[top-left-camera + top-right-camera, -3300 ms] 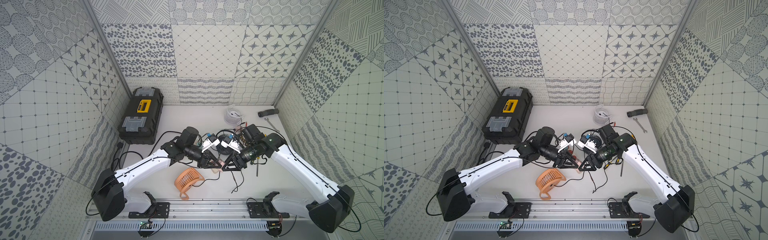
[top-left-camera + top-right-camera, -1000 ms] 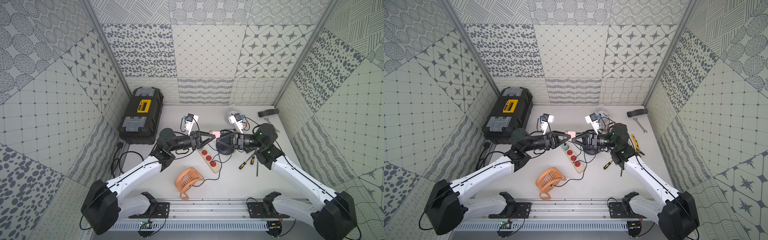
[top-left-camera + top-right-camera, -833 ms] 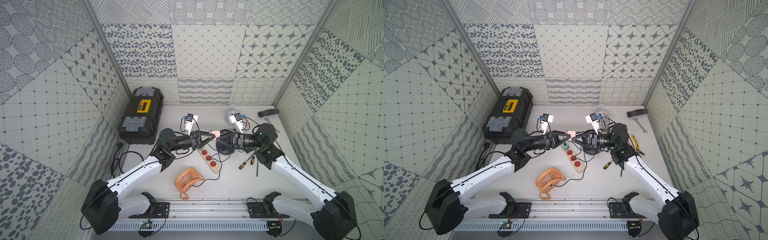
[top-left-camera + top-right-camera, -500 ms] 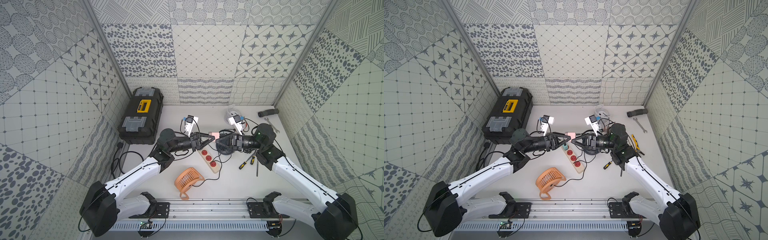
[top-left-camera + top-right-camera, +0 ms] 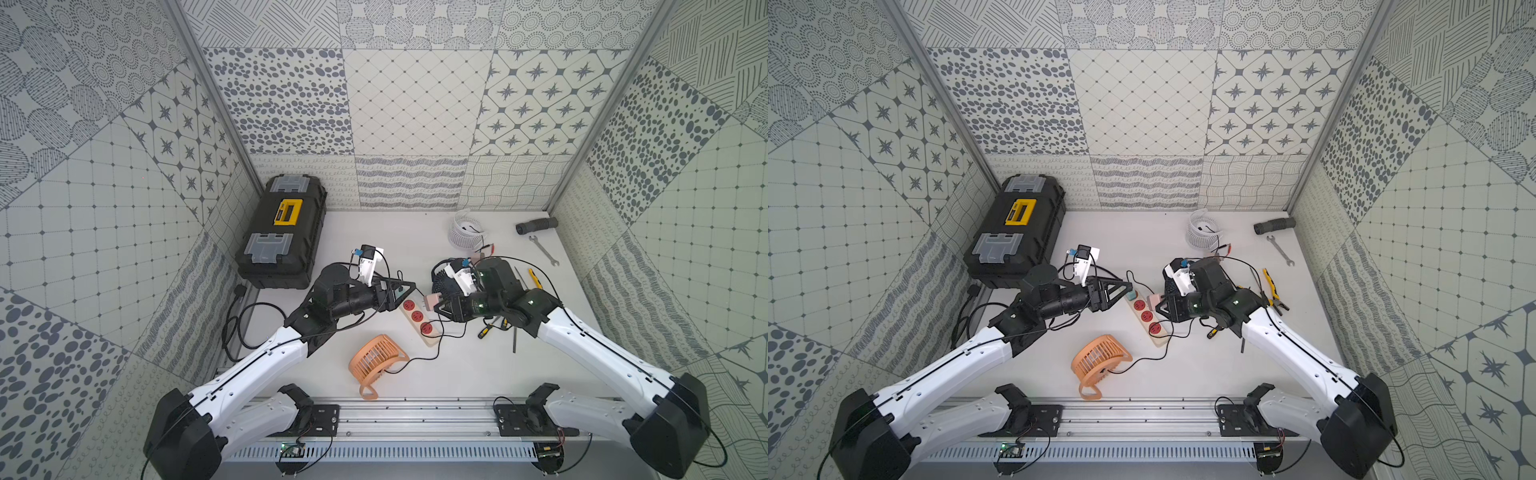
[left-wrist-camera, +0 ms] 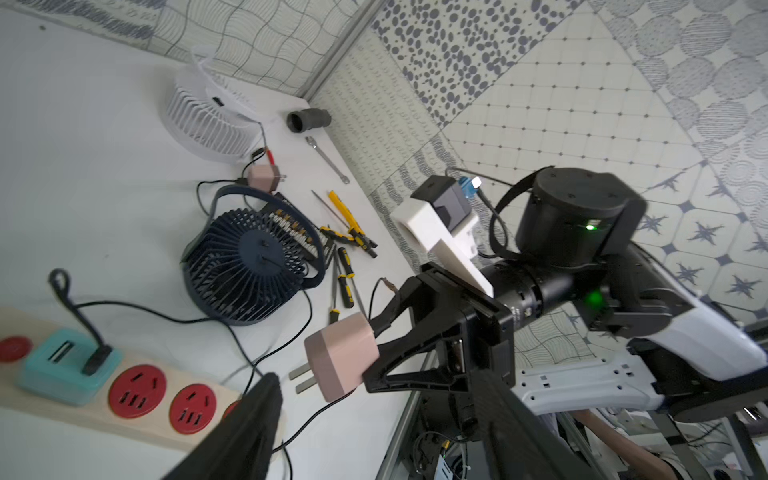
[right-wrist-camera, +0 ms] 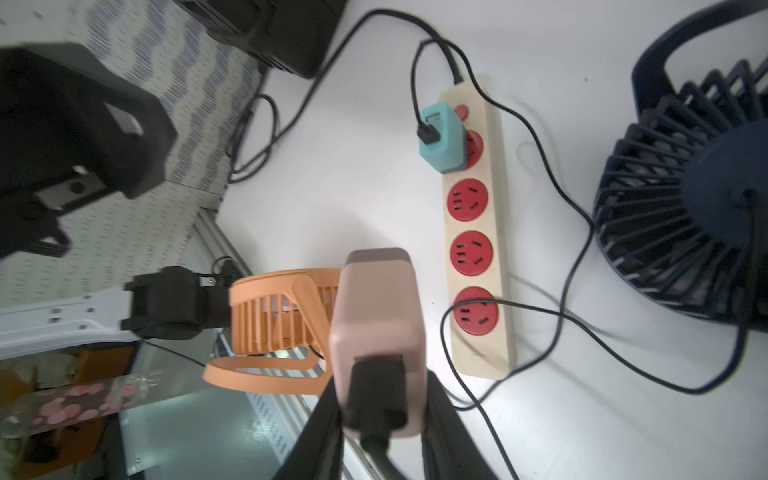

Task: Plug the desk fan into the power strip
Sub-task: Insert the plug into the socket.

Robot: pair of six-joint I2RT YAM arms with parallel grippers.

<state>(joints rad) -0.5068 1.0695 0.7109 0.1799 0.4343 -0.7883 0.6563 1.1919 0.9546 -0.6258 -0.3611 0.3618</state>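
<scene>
A white worktop (image 5: 457, 374) is enclosed on three sides by walls of grey-patterned tiles, with a black toolbox (image 5: 282, 232) set at the back left and hand tools scattered at the right. The power strip (image 5: 417, 318) is laid diagonally at mid-worktop, between the two hands. A teal adapter (image 7: 442, 137) is seated in its end socket and three red sockets are left free. The right hand (image 5: 436, 305) is clamped on a pink adapter plug (image 5: 431, 300), which is held in the air just above the strip and clear of it, prongs pointed at the left hand (image 5: 405, 293). The left hand's jaws are spread apart and nothing is held between them. An orange desk fan (image 5: 376, 365) is laid near the strip's front end.
</scene>
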